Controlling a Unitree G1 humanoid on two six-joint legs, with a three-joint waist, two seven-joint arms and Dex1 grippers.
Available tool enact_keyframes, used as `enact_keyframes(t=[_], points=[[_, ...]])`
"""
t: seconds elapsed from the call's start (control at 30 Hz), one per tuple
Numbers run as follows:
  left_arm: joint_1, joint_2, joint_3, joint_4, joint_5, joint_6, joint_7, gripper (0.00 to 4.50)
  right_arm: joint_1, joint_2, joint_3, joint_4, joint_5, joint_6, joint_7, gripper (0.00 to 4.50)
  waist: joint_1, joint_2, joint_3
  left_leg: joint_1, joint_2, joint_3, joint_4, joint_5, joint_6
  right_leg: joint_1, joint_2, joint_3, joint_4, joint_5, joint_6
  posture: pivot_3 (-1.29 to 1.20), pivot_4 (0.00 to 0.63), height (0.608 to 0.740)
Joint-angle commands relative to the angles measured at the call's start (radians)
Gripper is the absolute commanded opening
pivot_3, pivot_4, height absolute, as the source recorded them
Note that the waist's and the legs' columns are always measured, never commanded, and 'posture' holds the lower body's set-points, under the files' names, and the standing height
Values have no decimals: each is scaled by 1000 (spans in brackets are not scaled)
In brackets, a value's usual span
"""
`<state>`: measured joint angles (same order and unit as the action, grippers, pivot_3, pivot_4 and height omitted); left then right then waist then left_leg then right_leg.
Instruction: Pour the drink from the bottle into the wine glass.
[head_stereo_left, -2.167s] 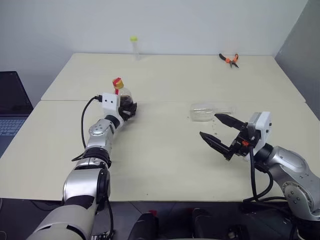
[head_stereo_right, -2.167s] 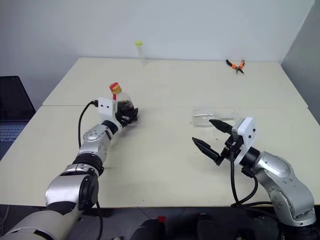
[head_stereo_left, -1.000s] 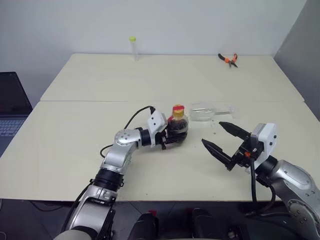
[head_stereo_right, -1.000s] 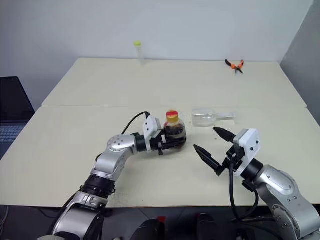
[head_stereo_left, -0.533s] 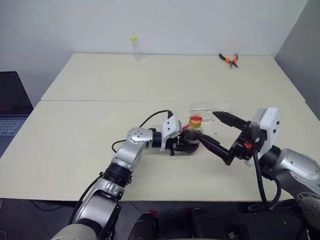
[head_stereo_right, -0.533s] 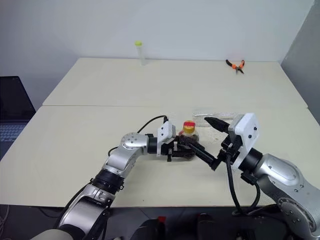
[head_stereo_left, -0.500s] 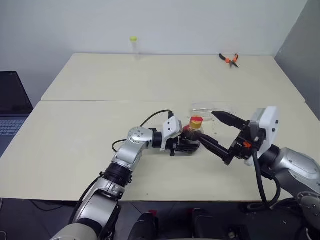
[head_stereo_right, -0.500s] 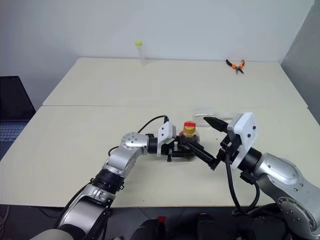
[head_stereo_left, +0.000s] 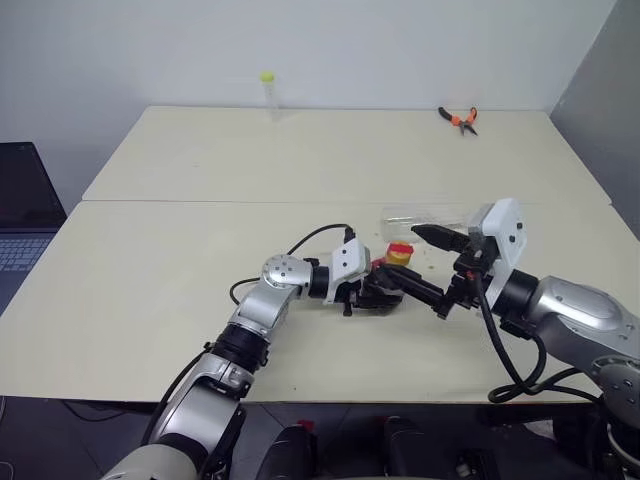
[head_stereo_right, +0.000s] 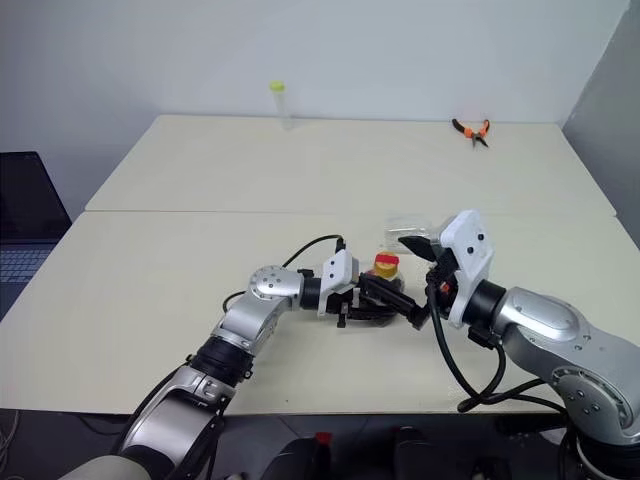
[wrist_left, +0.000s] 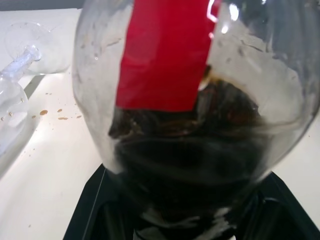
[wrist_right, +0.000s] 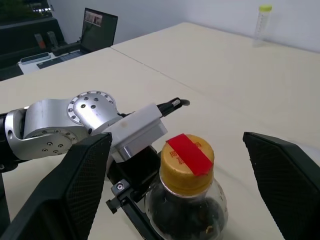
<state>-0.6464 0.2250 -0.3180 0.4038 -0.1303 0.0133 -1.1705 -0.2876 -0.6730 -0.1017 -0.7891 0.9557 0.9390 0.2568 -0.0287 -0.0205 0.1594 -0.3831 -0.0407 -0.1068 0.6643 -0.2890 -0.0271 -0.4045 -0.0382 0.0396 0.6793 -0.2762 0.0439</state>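
**Bottle carried to mid-table, open right gripper around its cap**

The left gripper (head_stereo_left: 378, 293) is clamped around the belly of the small clear plastic bottle (wrist_right: 187, 197), holding it upright just above or on the cream table (head_stereo_left: 200, 260), near the middle of the front edge. Two seconds ago this bottle stood far over on the robot's left; it has since been carried across to the centre. Dark brown drink (wrist_left: 190, 160) fills the lower part of the belly, below a red label band. The yellow-and-red cap (wrist_right: 186, 157) is still on.

The right gripper (head_stereo_right: 415, 275) has barely moved, and its two black fingers, spread wide and holding nothing, now stand either side of the cap without touching it. That suggests the cap is about to be unscrewed, so pouring has not begun.

The wine glass (head_stereo_left: 425, 216) appears to be lying on its side just behind the right gripper, though its clear walls make this hard to confirm; it would need standing up first. Brown specks dot the table beside it.
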Motion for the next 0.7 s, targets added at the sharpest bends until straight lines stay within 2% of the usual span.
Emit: enact_keyframes(t=[0.03,0.1,0.3,0.33,0.57,0.6,0.7], points=[[-35,-10,4,-15,-3,-28,-6,1922,-13,-13,5,-2,-16,-4,7,4119,0,0,0,0,0,0,0,0,0,0,0,0,0,0,0,0,150,740],[-34,-10,3,-15,0,-31,-4,1922,-15,-14,16,7,-34,-7,12,3586,0,0,0,0,0,0,0,0,0,0,0,0,0,0,0,0,150,740],[-27,-13,3,-22,7,-32,-3,1920,-33,-8,26,22,-59,-15,20,1376,0,0,0,0,0,0,0,0,0,0,0,0,0,0,0,0,150,740],[-25,-13,3,-24,7,-32,-3,1903,-35,-5,25,23,-59,-16,21,1269,0,0,0,0,0,0,0,0,0,0,0,0,0,0,0,0,150,740],[-11,-10,0,-39,5,-22,-6,1487,-42,-23,0,57,-74,-45,94,1270,0,0,0,0,0,0,0,0,0,0,0,0,0,0,0,0,150,740],[-10,-9,0,-44,2,-17,-10,1438,-49,-40,-2,78,-84,-59,132,1270,0,0,0,0,0,0,0,0,0,0,0,0,0,0,0,0,150,740],[0,1,-1,-75,-16,10,-35,1292,-84,-161,37,197,-169,-152,363,1269,0,0,0,0,0,1,0,0,0,0,0,0,0,0,0,0,150,740]])
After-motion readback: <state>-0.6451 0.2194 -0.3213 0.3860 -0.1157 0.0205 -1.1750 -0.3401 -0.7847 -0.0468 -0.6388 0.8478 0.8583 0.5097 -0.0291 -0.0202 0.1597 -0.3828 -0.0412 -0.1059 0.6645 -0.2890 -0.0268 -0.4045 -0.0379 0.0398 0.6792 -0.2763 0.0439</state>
